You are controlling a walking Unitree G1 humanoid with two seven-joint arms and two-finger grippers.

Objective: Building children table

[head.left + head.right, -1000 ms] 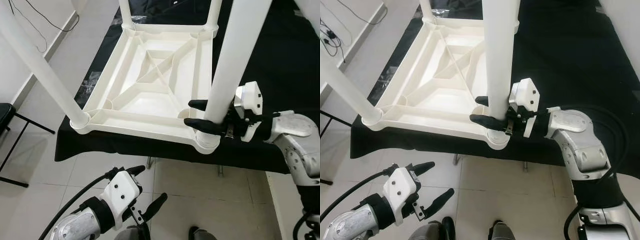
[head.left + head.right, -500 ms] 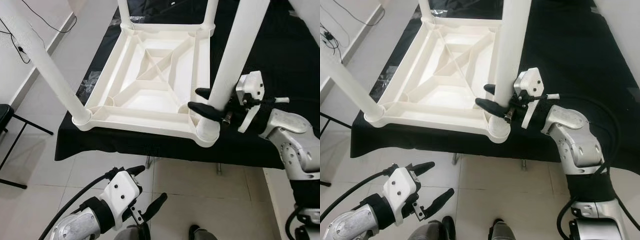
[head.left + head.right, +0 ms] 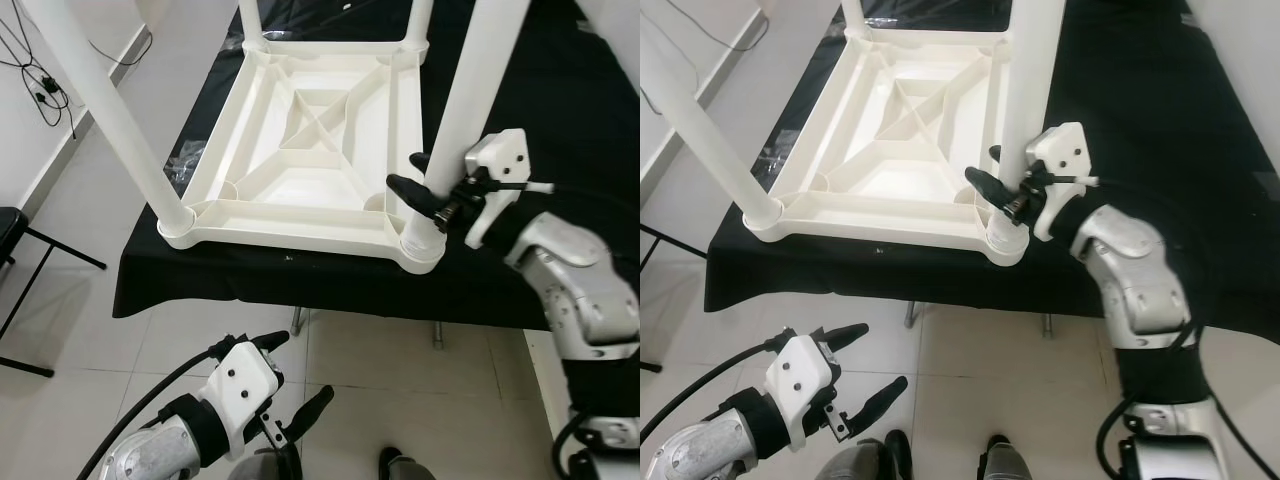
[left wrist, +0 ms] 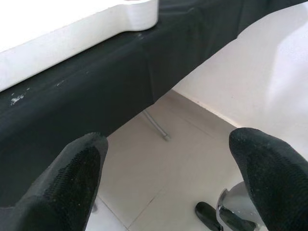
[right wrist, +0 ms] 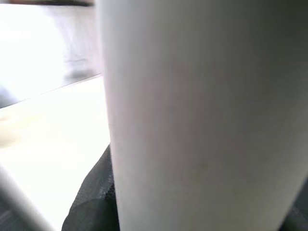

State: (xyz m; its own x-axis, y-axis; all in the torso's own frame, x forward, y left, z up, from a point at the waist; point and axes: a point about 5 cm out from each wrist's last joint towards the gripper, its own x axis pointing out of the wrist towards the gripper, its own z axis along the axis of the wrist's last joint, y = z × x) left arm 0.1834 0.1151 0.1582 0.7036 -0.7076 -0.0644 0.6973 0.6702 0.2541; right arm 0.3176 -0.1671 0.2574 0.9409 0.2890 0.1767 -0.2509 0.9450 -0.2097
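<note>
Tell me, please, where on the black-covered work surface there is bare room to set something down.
The black cloth to the robot's right of the upturned white plastic children's table lies bare. The near edge is crowded: the right gripper clasps the near-right white leg at its corner socket. The left gripper hangs open over the tiled floor.

One white tabletop is seen lying upside down, and four white legs are counted standing in its corner sockets. Two grippers are counted: the right gripper and the left gripper. One black cloth is seen under the tabletop.
</note>
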